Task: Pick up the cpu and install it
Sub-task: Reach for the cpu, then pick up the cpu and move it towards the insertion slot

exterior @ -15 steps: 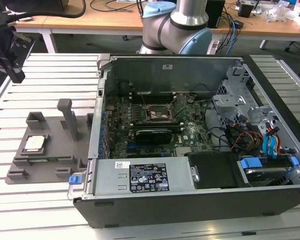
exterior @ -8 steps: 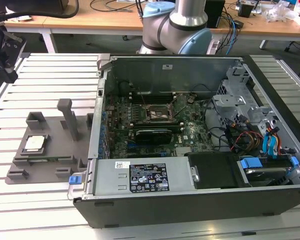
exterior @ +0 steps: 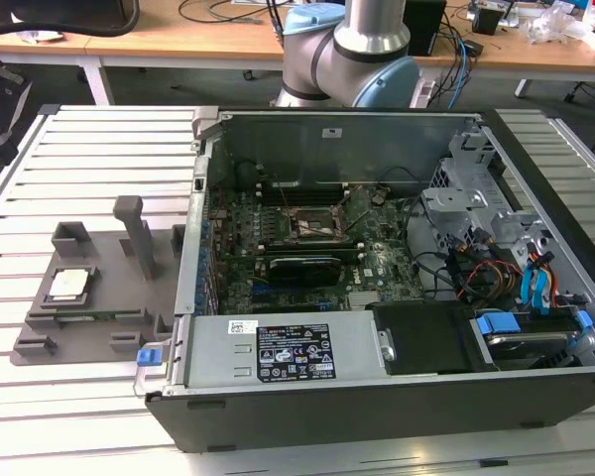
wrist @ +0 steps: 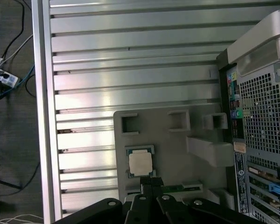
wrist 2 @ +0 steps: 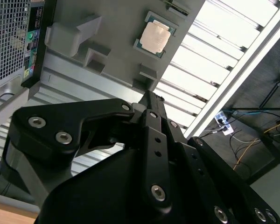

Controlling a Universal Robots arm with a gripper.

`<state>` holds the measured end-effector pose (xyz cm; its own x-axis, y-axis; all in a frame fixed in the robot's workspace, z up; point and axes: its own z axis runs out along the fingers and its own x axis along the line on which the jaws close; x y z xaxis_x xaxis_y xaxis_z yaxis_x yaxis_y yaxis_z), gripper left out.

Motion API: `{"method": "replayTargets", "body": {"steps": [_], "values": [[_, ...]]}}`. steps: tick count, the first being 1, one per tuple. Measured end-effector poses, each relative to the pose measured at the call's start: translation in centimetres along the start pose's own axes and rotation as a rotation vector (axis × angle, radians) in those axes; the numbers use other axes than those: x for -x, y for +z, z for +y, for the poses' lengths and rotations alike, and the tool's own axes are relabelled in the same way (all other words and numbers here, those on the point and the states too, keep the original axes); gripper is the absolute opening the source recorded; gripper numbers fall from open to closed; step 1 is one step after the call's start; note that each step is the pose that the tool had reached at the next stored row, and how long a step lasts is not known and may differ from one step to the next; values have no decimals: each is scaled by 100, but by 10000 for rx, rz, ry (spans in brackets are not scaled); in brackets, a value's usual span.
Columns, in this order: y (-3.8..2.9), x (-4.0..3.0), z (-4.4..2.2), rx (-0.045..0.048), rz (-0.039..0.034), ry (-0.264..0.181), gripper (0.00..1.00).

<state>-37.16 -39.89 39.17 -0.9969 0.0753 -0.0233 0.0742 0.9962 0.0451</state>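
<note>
First wrist view | fingers (wrist: 145, 190) pressed together, empty | hovering over cpu (wrist: 141, 164) on grey fixture (wrist: 177, 144)

1. In the exterior view the arm (exterior: 372, 30) shows a silver tube section standing upright above pale blue joint housings.
2. In both wrist views the black gripper (wrist 2: 150, 98) (wrist: 149, 185) extends away from the cameras, its jaws closed tip to tip.

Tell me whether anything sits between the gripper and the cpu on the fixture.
Nothing visible does. The cpu lies uncovered on the grey fixture, and in both wrist views only open air separates it from the gripper. The fixture's raised blocks stand beside it, not over it.
</note>
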Motion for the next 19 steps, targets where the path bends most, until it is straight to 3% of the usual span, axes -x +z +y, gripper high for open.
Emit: {"method": "replayTargets", "body": {"steps": [11, 18, 19], "values": [[0, -2, 0, 0, 0, 0, 11], [0, -5, 0, 0, 0, 0, 60], [-1, -5, 0, -1, 1, 0, 60]]}}
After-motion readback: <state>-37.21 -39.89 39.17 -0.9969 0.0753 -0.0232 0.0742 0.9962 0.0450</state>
